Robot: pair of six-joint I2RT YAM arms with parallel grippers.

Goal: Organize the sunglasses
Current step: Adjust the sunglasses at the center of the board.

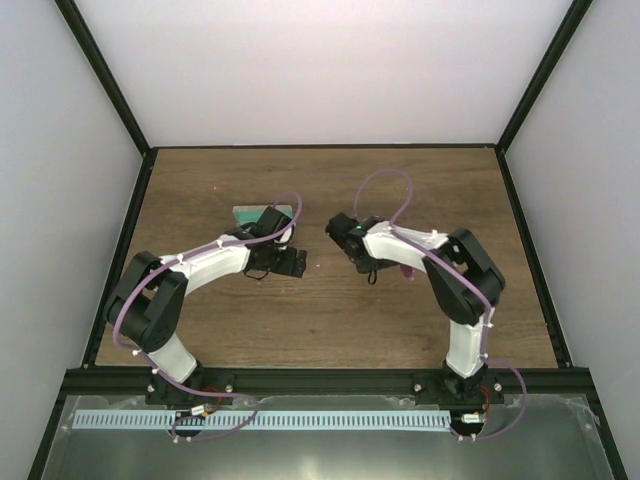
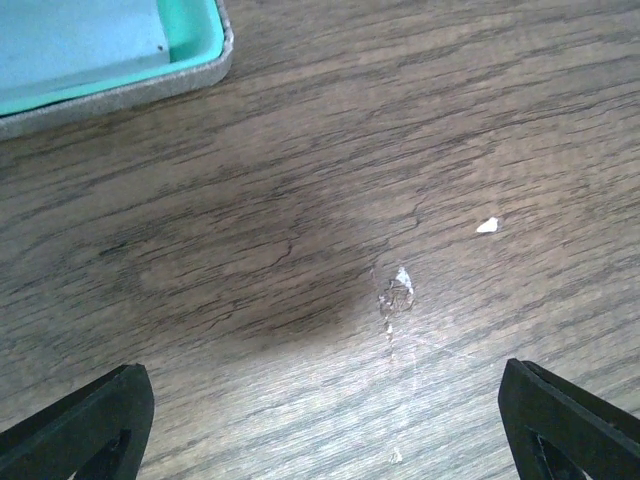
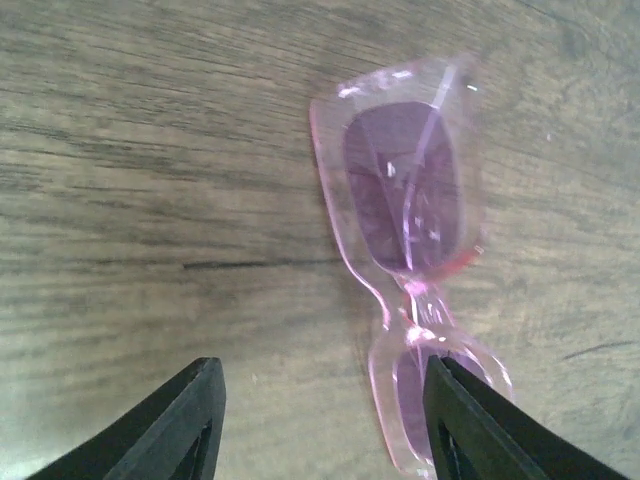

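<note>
So far: I am seeing the sunglasses lying on the counter, outside the case.
Right hand: hanging released over them.
Left hand: hovering released beside the case.
Remaining: casing them, I am judging.

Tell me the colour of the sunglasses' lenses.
Pinkish-purple tint; the sunglasses show best in the right wrist view.

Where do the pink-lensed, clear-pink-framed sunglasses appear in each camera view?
Top external: the pink sunglasses seem to be the small pink patch right of centre, mostly hidden.
Left wrist: not in it.
Right wrist: the pink sunglasses lie right of centre, running to the bottom edge.
Shared landmark: the brown wood-grain table.
</note>
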